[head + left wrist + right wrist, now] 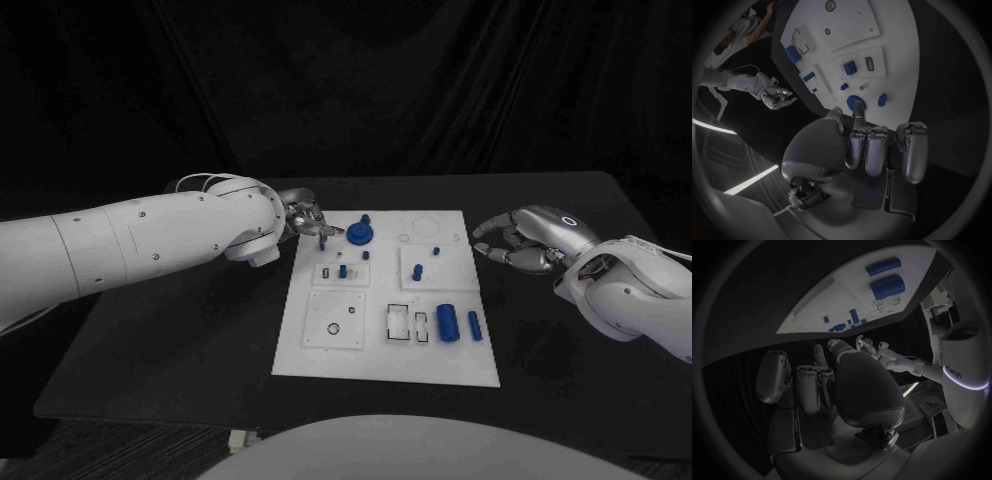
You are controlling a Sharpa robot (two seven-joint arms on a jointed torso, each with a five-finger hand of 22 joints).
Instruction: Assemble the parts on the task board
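Near board's right edge, cylinder (449,323) lengthwise.

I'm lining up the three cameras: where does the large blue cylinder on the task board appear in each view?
Head view: large blue cylinder, lying on the task board toward its near right.
Left wrist view: upper left.
Right wrist view: upper right.
Shared landmark: the slimmer blue cylinder lying beside it.
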